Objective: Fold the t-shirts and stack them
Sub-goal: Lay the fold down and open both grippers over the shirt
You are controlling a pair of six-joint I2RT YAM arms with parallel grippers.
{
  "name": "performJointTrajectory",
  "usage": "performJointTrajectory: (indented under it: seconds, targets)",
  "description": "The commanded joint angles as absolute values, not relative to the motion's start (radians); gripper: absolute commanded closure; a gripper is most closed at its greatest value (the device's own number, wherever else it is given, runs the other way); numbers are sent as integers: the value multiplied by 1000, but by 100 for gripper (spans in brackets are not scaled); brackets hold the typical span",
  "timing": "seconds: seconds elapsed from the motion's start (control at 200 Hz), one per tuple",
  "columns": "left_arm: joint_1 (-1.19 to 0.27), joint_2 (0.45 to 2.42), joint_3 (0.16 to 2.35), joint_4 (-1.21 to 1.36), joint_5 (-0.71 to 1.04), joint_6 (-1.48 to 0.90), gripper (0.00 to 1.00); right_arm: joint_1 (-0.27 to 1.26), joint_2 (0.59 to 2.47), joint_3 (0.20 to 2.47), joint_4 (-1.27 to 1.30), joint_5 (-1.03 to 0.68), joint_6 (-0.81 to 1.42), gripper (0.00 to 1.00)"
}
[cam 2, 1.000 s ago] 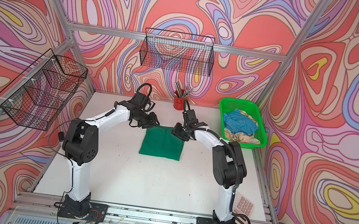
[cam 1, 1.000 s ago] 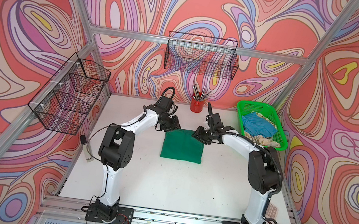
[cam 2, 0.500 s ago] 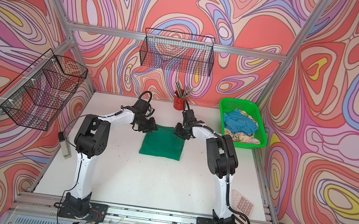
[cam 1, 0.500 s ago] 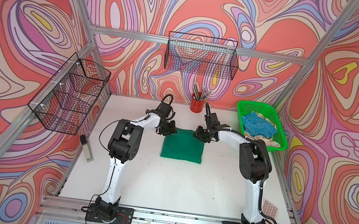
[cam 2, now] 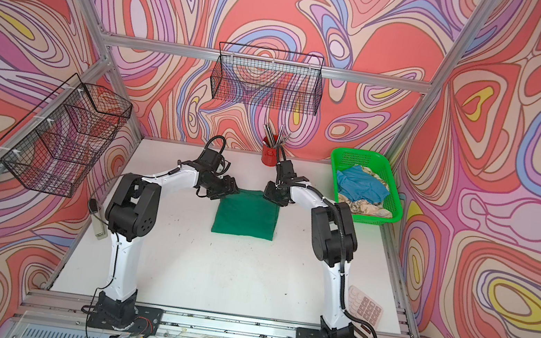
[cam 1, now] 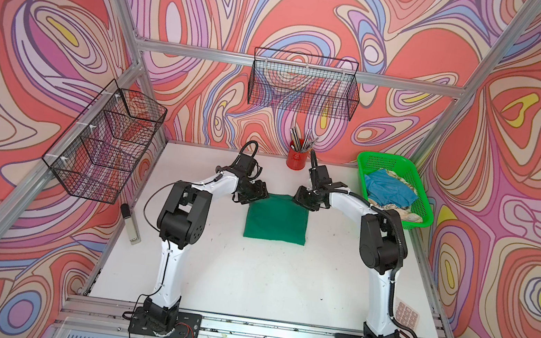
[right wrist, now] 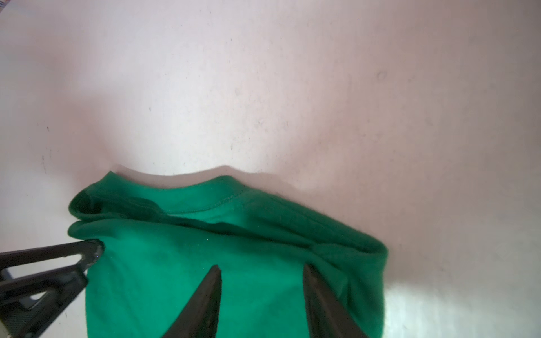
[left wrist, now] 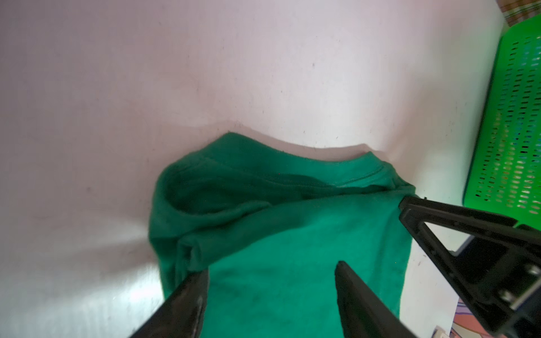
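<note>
A dark green t-shirt [cam 1: 276, 220] [cam 2: 246, 215] lies folded into a flat rectangle on the white table, toward the back. My left gripper [cam 1: 260, 193] [left wrist: 272, 267] hovers over its far left corner, jaws open with only flat cloth between them. My right gripper [cam 1: 300, 200] [right wrist: 262, 267] is over the far right corner, also open and pinching nothing. The collar and layered fold edges [right wrist: 205, 202] lie just beyond the fingertips. A light blue t-shirt [cam 1: 387, 193] and a cream patterned one [cam 1: 397, 212] lie crumpled in the green basket [cam 1: 387, 157].
A red cup of pens [cam 1: 296, 159] stands just behind the grippers at the back wall. Black wire baskets hang on the left wall [cam 1: 102, 144] and back wall [cam 1: 304, 89]. A calculator [cam 1: 407, 314] lies at front right, a small device [cam 1: 131, 225] at the left edge.
Half a second ago both arms were in nearly the same pose over the tee's far edge. The green tee lies where it was.
</note>
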State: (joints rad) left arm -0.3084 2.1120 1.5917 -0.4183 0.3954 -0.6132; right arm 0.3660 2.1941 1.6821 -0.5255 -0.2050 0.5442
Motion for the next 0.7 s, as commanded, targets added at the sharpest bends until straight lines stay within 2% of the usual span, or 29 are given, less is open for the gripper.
performJointTrajectory:
  seconds: [0.0, 0.11, 0.215, 0.371, 0.551, 0.696]
  targets:
    - [-302, 2003, 1584, -433, 363, -573, 25, 359, 2082, 1665, -590, -179, 523, 49]
    - [-300, 1990, 1584, -538, 322, -468, 25, 358, 1982, 1601, -615, -179, 521, 47]
    - [-301, 1992, 1550, -600, 292, -409, 30, 357, 1898, 1534, -633, -182, 524, 46]
    - [-308, 2008, 1496, -604, 290, -414, 39, 357, 1801, 1441, -644, -188, 540, 46]
    - [-321, 2045, 1476, -597, 269, -442, 45, 358, 1729, 1383, -647, -189, 554, 45]
    - [-325, 2070, 1454, -562, 319, -493, 50, 358, 1701, 1361, -645, -184, 563, 45]
